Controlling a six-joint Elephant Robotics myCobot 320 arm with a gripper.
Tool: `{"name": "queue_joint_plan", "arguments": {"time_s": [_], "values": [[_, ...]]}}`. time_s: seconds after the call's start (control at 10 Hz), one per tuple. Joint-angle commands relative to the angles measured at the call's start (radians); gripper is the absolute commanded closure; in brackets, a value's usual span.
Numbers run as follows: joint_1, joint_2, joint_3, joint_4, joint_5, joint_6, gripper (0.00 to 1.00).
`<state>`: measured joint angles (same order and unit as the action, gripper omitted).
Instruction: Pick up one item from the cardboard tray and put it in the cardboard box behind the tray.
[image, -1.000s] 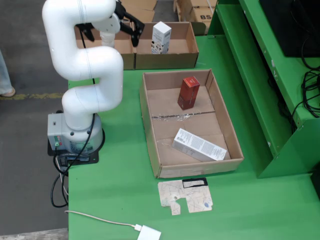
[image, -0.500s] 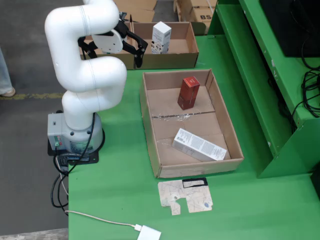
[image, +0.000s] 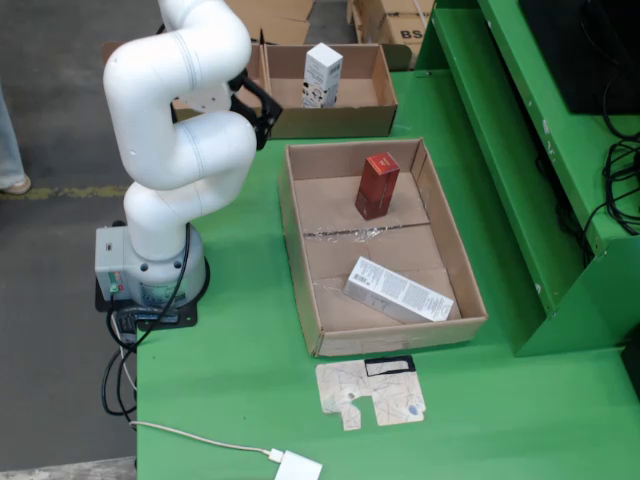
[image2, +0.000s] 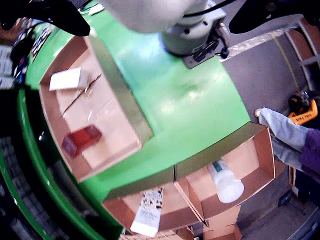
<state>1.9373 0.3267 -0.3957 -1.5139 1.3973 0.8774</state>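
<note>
The cardboard tray (image: 297, 232) holds an upright red box (image: 377, 185) and a white carton (image: 398, 290) lying flat. Behind it, the cardboard box (image: 330, 120) contains an upright white carton (image: 322, 74). My black gripper (image: 258, 112) hangs by the tray's far left corner, partly hidden behind the white arm. In the wrist view its fingers (image2: 50, 14) stand wide apart with nothing between them, so the gripper (image2: 159, 27) is open. That view also shows the tray (image2: 120, 107), the red box (image2: 81, 141), the flat carton (image2: 68, 79) and the boxed carton (image2: 148, 212).
A white bottle (image2: 225, 182) stands in the neighbouring compartment of the back box. A flattened cardboard piece (image: 372, 392) and a white adapter with cable (image: 298, 466) lie near the table's front. Green shelving (image: 560, 150) rises at the right. My base (image: 150, 270) stands left of the tray.
The arm has folded down and toward the front, bringing the gripper from above the back boxes to beside the tray's far left corner. The items have not moved.
</note>
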Motion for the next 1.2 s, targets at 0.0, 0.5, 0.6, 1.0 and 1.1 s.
{"name": "queue_joint_plan", "arguments": {"time_s": [0.0,0.5,0.6,1.0,1.1], "values": [[-0.087,0.04,0.396,-0.364,0.162,-0.011,0.0],[-0.247,0.208,0.079,-0.203,-0.005,-0.12,0.0],[-0.247,0.208,0.079,-0.203,-0.005,-0.12,0.0],[-0.247,0.208,0.079,-0.203,-0.005,-0.12,0.0],[-0.247,0.208,0.079,-0.203,-0.005,-0.12,0.0]]}}
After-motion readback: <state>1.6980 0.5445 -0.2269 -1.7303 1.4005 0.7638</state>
